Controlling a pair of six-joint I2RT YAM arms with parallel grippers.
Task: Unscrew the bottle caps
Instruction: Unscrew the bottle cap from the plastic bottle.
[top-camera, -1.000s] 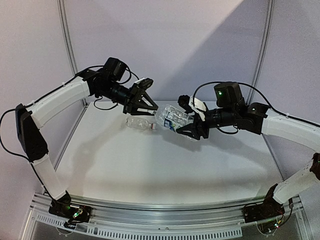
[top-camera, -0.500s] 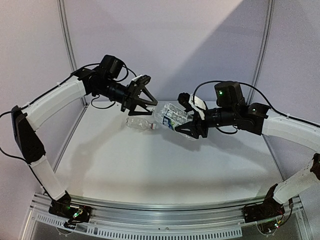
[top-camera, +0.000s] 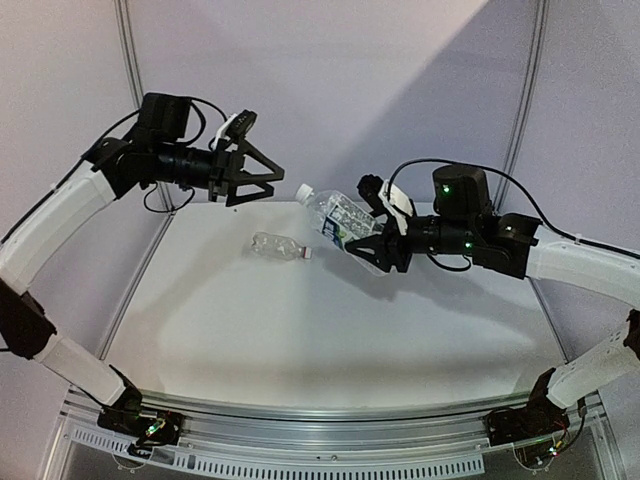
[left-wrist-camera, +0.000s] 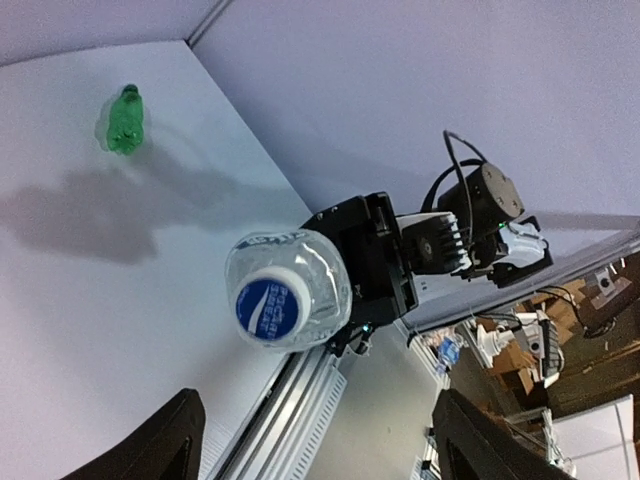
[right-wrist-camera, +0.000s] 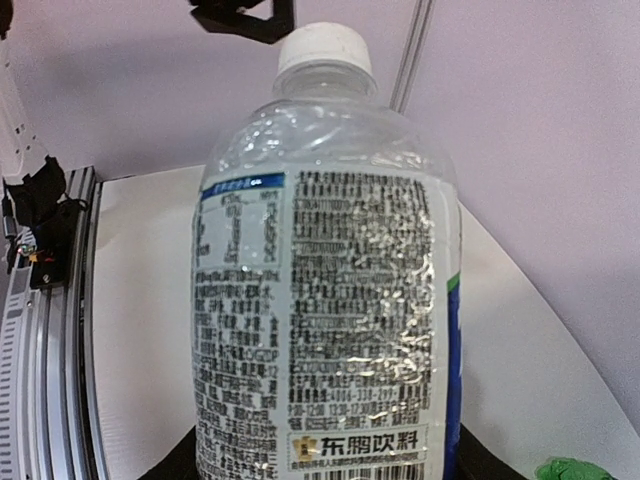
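Bottle count: three. The labelled bottle (top-camera: 343, 226) is up in the air, clamped around its body by the right gripper (top-camera: 380, 230), tilted with its neck toward the left arm. The clear bottle (top-camera: 278, 246) lies on its side on the table (top-camera: 330, 340), toward the back, well away from the near rail (top-camera: 320, 410). The green bottle (left-wrist-camera: 121, 122) sits on the table close to where it meets the wall; a sliver of it also shows at the corner of the right wrist view.

Caps: I can count two for sure. A white cap (top-camera: 303, 190) is on the held bottle, and a white one (top-camera: 307, 254) on the right-hand end of the lying bottle. The green bottle's cap is too small to make out.

The left gripper (top-camera: 255, 165) hangs high by the back-left wall, jaws spread wide, nothing in them. There's a plain gap of air between it and the held cap, which faces it almost head-on.

Writing: the cap top carries a blue disc with white lettering I can't read. The label is dense Chinese small print with a blue band down one side, and 东鹏饮料 reads clearly near the bottom, above a barcode.
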